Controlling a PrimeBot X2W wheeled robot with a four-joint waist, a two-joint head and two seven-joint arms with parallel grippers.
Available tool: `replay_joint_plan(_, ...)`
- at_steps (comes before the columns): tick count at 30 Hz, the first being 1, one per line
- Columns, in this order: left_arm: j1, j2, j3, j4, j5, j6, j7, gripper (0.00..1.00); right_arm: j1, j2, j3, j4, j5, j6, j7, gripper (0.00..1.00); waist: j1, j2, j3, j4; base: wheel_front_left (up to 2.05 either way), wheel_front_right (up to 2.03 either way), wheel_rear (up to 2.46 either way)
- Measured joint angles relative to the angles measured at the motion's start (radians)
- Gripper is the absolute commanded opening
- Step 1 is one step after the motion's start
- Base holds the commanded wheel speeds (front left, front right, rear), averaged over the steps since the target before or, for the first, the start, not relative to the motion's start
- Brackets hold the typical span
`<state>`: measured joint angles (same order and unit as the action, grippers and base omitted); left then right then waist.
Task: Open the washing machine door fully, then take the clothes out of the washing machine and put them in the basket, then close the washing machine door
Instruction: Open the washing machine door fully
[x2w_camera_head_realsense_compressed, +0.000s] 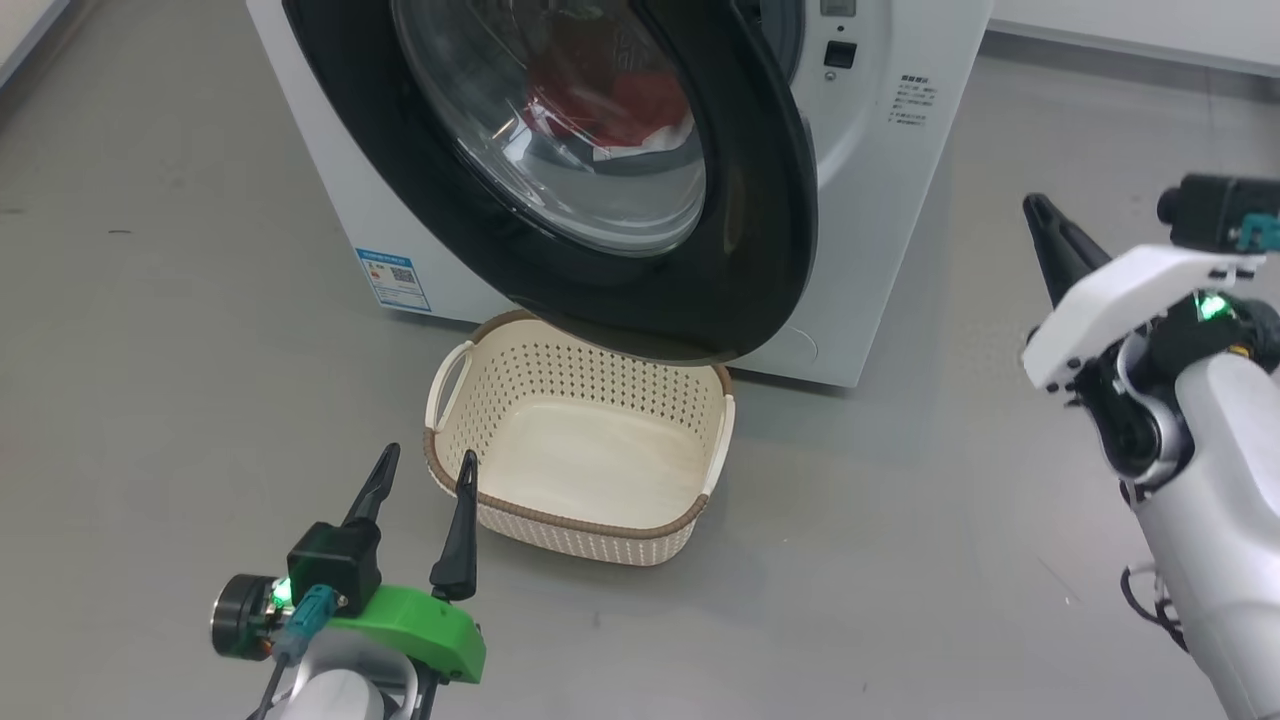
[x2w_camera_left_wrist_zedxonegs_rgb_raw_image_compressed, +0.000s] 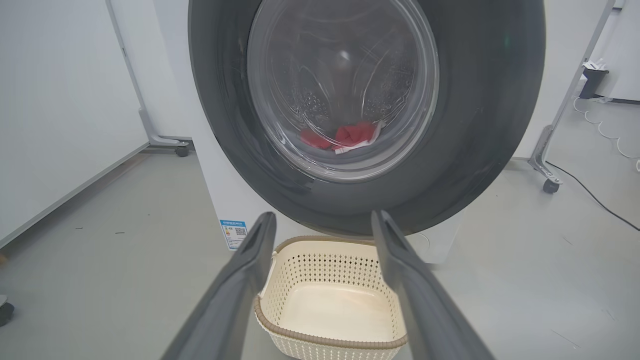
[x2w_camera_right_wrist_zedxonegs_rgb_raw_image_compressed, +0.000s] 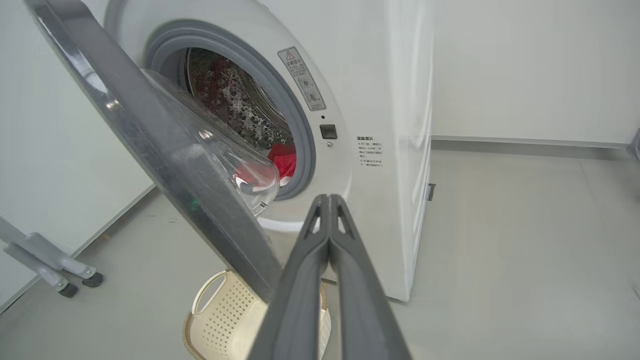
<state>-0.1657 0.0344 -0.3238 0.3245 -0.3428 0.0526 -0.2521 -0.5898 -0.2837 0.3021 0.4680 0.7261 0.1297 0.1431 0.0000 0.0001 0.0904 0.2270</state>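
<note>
Washing machine (x2w_camera_head_realsense_compressed: 880, 250), one only, stands at the upper middle of the head view. Its single door (x2w_camera_head_realsense_compressed: 770, 220) is half open, the free edge at the right, hanging over the back rim of the one basket (x2w_camera_head_realsense_compressed: 600, 527). The clothes (x2w_camera_head_realsense_compressed: 610, 110), a red heap whose number I cannot tell, lie in the drum behind the glass. The right gripper (x2w_camera_head_realsense_compressed: 1040, 215), fingers pressed together and empty, is at the middle right, nearer to that free edge but apart. The left gripper (x2w_camera_head_realsense_compressed: 430, 462), fingers spread and empty, is at the lower left beside the basket.

Door (x2w_camera_head_realsense_compressed: 750, 220) half-open, red clothes (x2w_camera_right_wrist_zedxonegs_rgb_raw_image_compressed: 283, 161) inside
</note>
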Motion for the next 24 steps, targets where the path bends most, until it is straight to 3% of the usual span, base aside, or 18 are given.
replay_joint_plan(9,0.039,0.000,0.021,-0.004,0.010,0.004,0.000,1.00,0.206,-0.036,-0.033,-0.018,-0.089,-0.001,-0.208,0.00,0.0000,0.0000,-0.050,-0.036,0.00,0.00,0.00)
replay_joint_plan(14,0.059,0.002,0.030,-0.006,0.019,0.004,0.000,1.00,0.302,-0.040,-0.028,-0.051,-0.167,-0.050,-0.319,0.02,0.0000,0.0000,-0.073,-0.052,0.00,0.00,0.00)
replay_joint_plan(16,0.067,0.003,0.035,-0.007,0.019,0.004,0.000,1.00,0.335,-0.039,-0.038,-0.064,-0.181,-0.081,-0.366,0.93,0.0000,0.0000,-0.080,-0.059,0.00,0.00,0.00)
replay_joint_plan(17,0.069,0.004,0.038,-0.009,0.019,0.004,0.000,1.00,0.351,-0.038,-0.044,-0.069,-0.183,-0.091,-0.383,1.00,0.0000,0.0000,-0.083,-0.062,0.00,0.00,0.00)
replay_joint_plan(24,0.076,0.006,0.047,-0.017,0.029,0.004,0.000,1.00,0.472,0.005,-0.076,-0.072,-0.176,-0.160,-0.390,1.00,0.0000,0.0000,-0.096,-0.078,0.00,0.00,0.00)
